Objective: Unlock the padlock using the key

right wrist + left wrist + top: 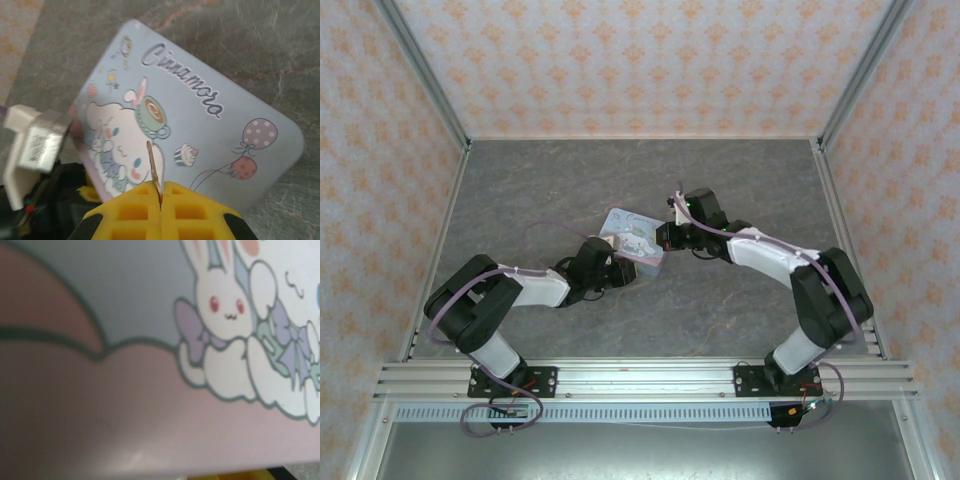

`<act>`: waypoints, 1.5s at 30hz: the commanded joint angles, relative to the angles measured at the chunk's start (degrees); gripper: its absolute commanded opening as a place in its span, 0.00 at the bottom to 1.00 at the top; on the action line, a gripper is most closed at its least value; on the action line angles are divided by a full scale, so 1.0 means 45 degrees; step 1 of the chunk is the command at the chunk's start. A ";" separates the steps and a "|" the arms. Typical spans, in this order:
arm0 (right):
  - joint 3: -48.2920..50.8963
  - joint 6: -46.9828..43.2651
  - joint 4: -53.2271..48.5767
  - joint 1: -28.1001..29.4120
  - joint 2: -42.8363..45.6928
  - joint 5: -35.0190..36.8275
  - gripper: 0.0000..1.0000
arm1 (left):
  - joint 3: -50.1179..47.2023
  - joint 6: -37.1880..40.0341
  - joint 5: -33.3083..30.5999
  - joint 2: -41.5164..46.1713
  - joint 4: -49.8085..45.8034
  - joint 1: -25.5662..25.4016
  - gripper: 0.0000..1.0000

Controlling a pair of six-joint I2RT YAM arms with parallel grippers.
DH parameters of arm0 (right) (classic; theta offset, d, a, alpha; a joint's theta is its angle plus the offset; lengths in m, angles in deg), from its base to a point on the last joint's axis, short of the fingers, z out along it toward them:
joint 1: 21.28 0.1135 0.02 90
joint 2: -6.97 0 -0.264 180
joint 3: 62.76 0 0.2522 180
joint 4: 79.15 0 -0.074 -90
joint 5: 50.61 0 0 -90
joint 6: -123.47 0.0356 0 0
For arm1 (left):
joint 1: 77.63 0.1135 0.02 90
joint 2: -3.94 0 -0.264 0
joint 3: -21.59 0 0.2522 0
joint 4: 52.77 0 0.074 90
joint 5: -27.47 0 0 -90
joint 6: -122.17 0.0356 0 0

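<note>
A grey marbled table (740, 310) between wallpapered walls carries a pastel cartoon tin (635, 235). The right gripper (161, 192) has its yellow fingers pressed together on the key (153, 167), whose thin blade stands over the tin's lid. The left gripper (613, 262) sits against the tin's near edge; whether it is gripping cannot be told.

I see the tin (150, 390) blurred and cropped at my left wrist; the near end of the key (153, 165) is hidden inside the right gripper (161, 187).
</note>
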 commanded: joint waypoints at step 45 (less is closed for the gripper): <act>0.4829 -0.3591 0.6442 0.1474 0.0146 -0.0544 0.00 | 0.3216 -0.3599 0.2304 0.1022 -0.3682 -0.0009 0.27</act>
